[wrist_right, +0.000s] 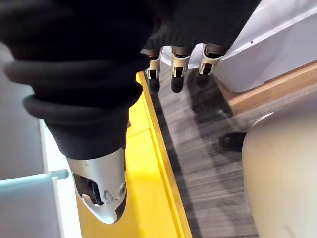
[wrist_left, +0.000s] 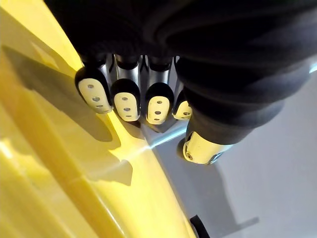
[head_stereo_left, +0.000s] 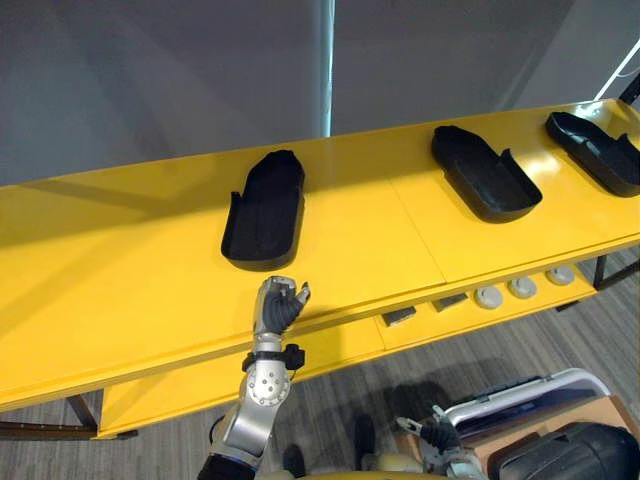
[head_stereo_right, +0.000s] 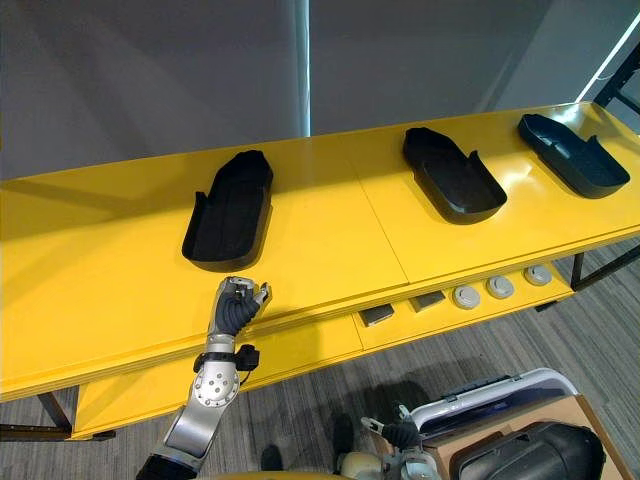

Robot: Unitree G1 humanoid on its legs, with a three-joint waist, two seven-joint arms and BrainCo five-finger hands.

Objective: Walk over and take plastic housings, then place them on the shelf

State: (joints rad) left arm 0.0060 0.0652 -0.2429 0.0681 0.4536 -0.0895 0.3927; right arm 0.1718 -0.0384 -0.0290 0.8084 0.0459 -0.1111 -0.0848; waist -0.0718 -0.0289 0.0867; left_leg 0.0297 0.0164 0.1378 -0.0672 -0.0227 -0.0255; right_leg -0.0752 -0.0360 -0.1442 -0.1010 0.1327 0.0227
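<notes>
Currently the left robot hand point(head_stereo_left: 277, 305) is raised on an upright forearm at the near edge of the long yellow shelf point(head_stereo_left: 120, 260). Its fingers point(wrist_left: 126, 99) are curled in toward the palm and grasp nothing. It sits just on the near side of the left black plastic housing point(head_stereo_left: 264, 210), with a strip of bare yellow between them. Whether the knuckles touch the shelf top cannot be told.

The right robot hand point(wrist_right: 176, 62) hangs low on the right, over the floor beside the shelf's near edge. Its fingers are loosely extended and it is empty.

Three housings lie on the shelf top, open side up. The left one is in front of the raised hand, the middle black plastic housing point(head_stereo_left: 484, 172) is well to the right, and the right black plastic housing point(head_stereo_left: 597, 150) is near the far right end.

Below the top, a lower yellow tier point(head_stereo_left: 330, 350) juts out toward the robot. It carries small round grey parts point(head_stereo_left: 521, 288) and two dark flat pieces point(head_stereo_left: 399, 316) on its right stretch.

Behind the shelf stands a plain grey wall point(head_stereo_left: 150, 80), and the grey plank-patterned floor point(head_stereo_left: 420, 365) lies in front. At the near right is a white-rimmed bin point(head_stereo_left: 530, 395) beside a brown cardboard box point(head_stereo_left: 610, 410).

Wide bare stretches of shelf top lie left of the left housing and between it and the middle one.
</notes>
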